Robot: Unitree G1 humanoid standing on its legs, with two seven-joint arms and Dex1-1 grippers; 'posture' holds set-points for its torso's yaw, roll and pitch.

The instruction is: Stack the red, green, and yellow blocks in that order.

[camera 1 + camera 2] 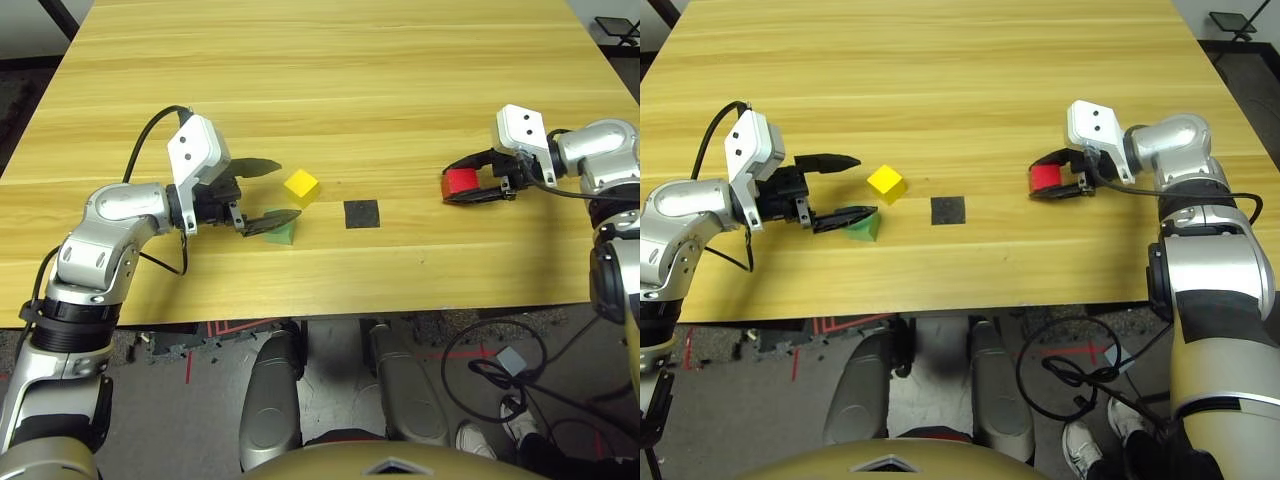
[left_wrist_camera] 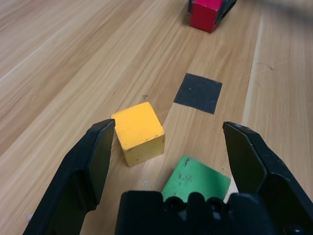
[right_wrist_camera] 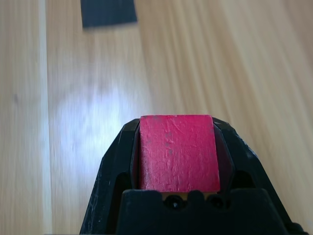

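The red block (image 1: 462,181) sits at the table's right side with my right gripper (image 1: 457,186) shut on it; the right wrist view shows the red block (image 3: 177,152) held tight between both black fingers. Left of centre lie the yellow block (image 1: 301,186) and, just nearer to me, the green block (image 1: 280,232). My left gripper (image 1: 288,191) is open over them. In its wrist view the yellow block (image 2: 138,132) is beside one fingertip and the green block (image 2: 195,178) lies between the fingers, close to the palm.
A flat black square patch (image 1: 361,213) lies on the wooden table (image 1: 300,60) between the two groups, right of the yellow block. The table's front edge runs just behind both forearms. Cables hang under the table.
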